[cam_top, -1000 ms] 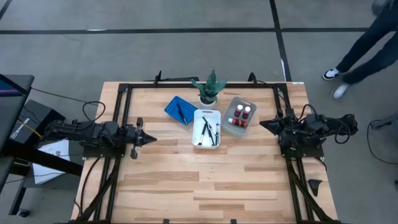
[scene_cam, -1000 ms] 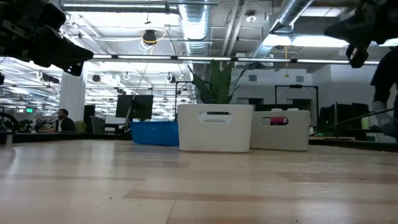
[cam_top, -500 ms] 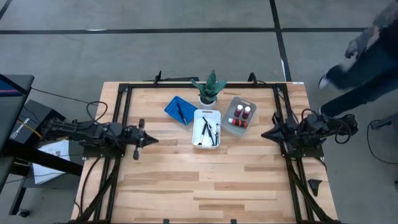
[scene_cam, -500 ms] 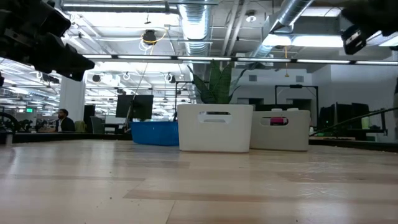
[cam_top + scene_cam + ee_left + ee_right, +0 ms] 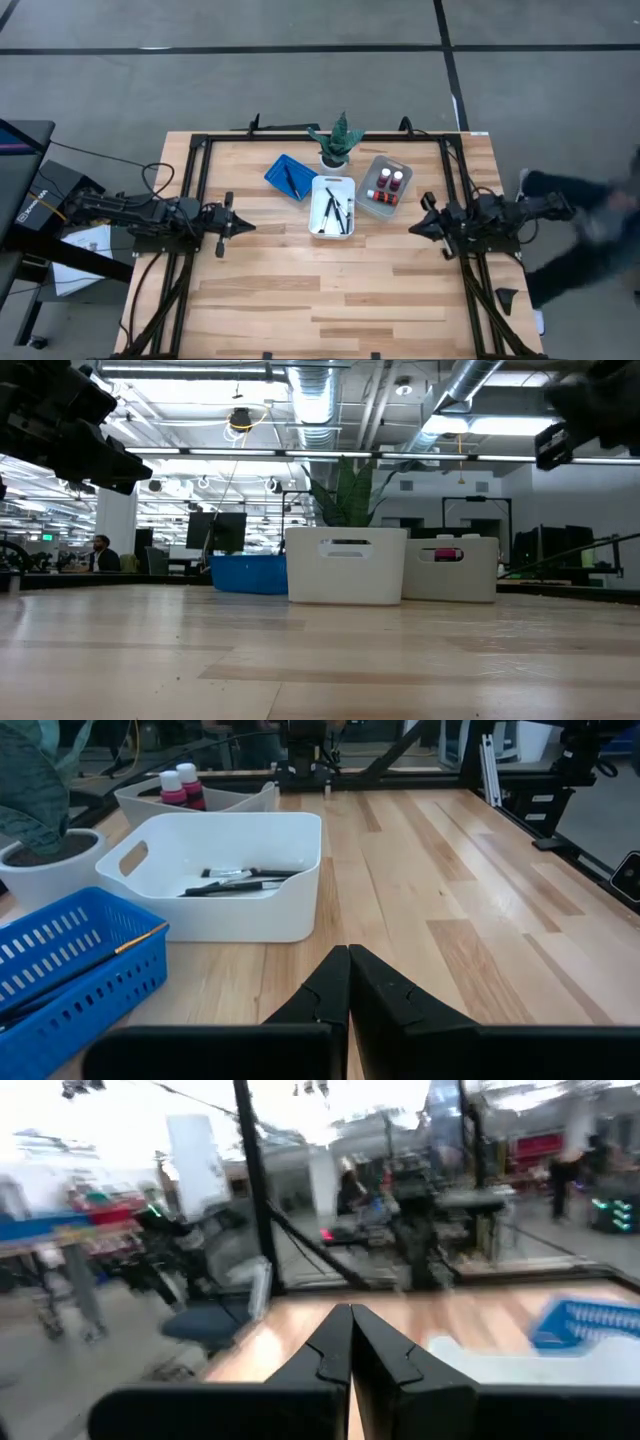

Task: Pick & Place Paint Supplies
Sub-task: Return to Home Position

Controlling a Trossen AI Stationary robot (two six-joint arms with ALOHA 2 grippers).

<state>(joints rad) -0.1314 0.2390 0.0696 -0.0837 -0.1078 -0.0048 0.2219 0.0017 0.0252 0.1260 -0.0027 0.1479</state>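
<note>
Several dark paintbrushes lie in the white tray at the table's middle. One more brush lies in the blue tray to its left. Red bottles with white caps stand in the grey tray to its right. My left gripper hovers shut to the left of the trays, pointing toward them. My right gripper hovers shut to the right of the trays, near the grey one. Both are empty and clear of the table.
A small potted plant stands just behind the trays. A black frame runs along the far, left and right sides of the table. A person moves past beyond the table's right edge. Bare wood lies in front of the trays.
My right gripper has swung toward the table's near edge and sunk, rolling about its own axis, and stays shut. The person beside the table's right edge has walked from its far end toward its near end.
</note>
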